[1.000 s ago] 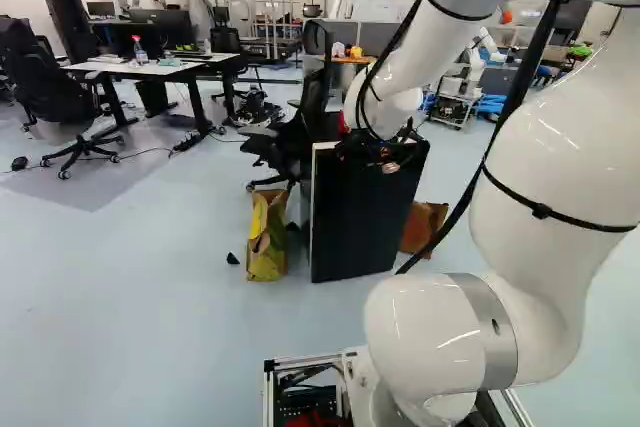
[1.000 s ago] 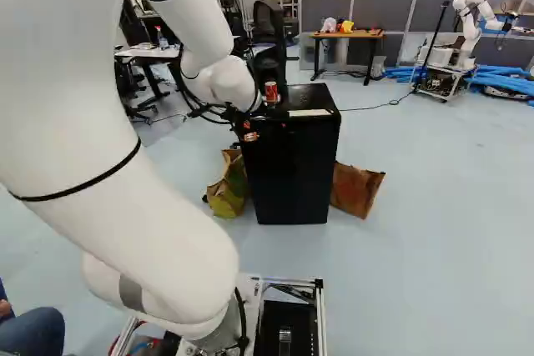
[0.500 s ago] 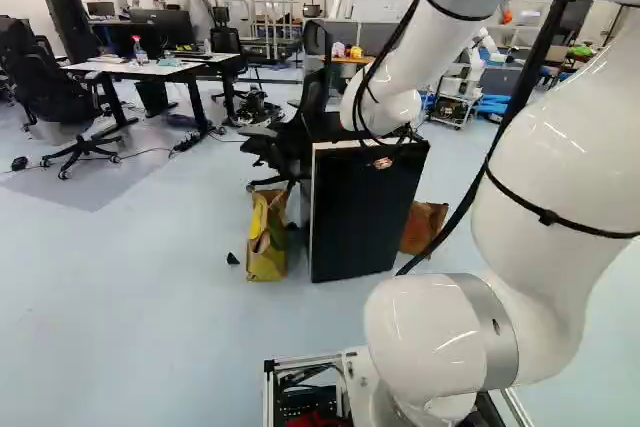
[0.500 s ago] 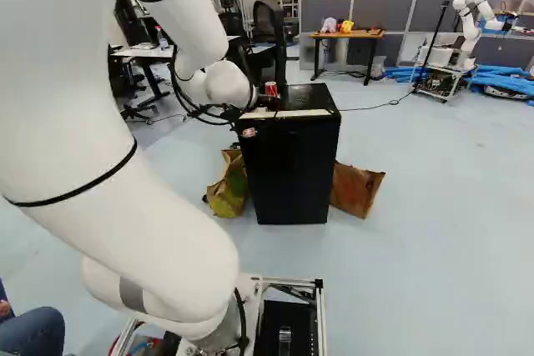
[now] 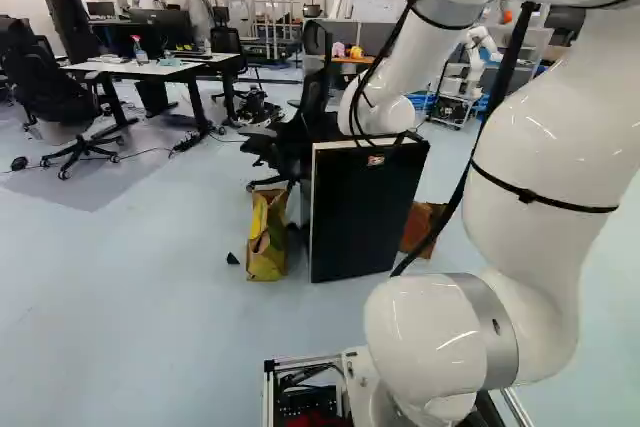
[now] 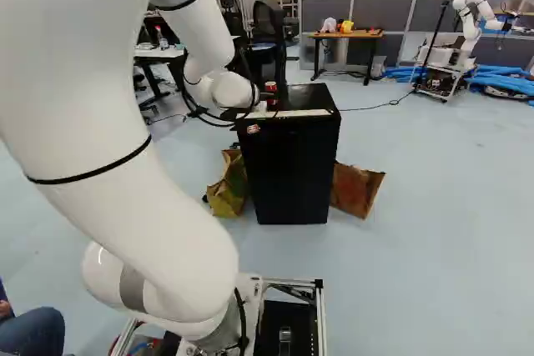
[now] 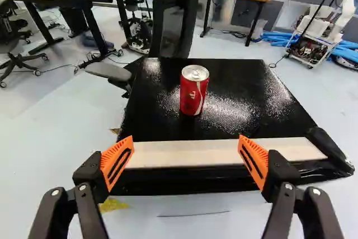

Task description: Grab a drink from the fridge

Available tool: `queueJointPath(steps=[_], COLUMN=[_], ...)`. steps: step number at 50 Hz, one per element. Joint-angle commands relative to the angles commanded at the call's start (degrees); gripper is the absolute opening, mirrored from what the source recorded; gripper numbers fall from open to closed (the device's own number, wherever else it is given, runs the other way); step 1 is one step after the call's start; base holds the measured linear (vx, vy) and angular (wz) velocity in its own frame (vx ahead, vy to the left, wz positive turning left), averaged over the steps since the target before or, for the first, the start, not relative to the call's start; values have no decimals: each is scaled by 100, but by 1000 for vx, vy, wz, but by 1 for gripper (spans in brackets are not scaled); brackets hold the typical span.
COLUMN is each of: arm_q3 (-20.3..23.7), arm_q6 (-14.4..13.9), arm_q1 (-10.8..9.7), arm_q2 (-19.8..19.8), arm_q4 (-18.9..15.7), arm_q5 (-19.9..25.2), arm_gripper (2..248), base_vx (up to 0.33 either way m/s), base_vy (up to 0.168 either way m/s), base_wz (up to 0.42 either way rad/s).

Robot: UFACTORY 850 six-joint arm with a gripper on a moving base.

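Shifted slightly: robot arm [image 6: 204, 31]; mobile base [image 6: 320, 314] unmoved. Gripper [image 7: 186, 158]: fingers spread, empty. Red soda can [image 7: 194, 92]: upright atop black mini-fridge [image 7: 240, 118], ahead of the gripper. Status: approach apparently partly made; grasp and lift outstanding.

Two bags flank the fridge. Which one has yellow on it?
The bag left of the fridge in the right base view: it shows yellow and green, while the other bag, on the fridge's opposite side, is reddish brown.
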Motion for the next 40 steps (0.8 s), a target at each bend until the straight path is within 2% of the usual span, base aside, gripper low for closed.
queueJointPath(steps=[22,40], arm_q3=[-398,-746], arm_q6=[0,0], arm_q1=[-3,-32], arm_q2=[-635,-1151], arm_q4=[106,269], arm_q5=[1054,1508], arm_gripper=[247,247], base_vx=[0,0], base_vy=[0,0], base_wz=[0,0])
